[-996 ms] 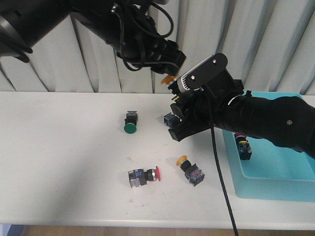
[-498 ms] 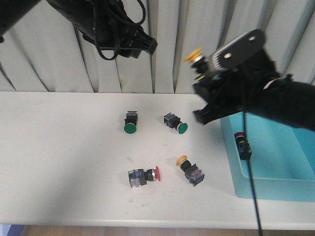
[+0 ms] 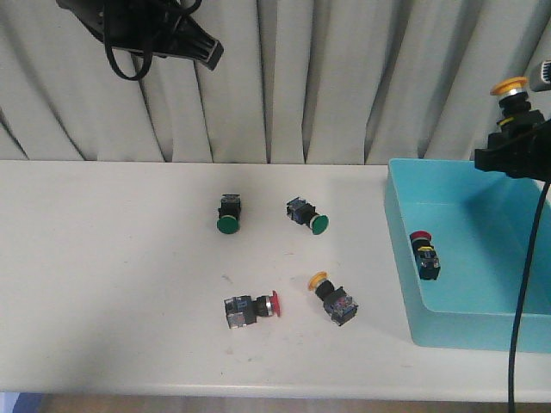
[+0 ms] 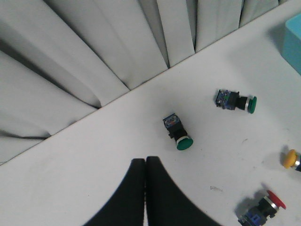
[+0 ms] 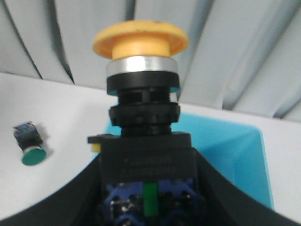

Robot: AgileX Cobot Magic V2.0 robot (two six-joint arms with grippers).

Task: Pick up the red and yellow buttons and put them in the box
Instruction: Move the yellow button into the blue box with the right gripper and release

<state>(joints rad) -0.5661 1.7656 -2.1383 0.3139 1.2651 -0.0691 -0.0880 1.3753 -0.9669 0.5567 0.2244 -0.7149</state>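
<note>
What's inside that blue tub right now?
The blue tub holds one red-capped button lying against its near-left wall. The rest of the visible floor looks bare; its right end runs out of view.

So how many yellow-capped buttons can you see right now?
2. One yellow button is held in the right claw above the blue box; the other lies on the table beside the red one.
</note>
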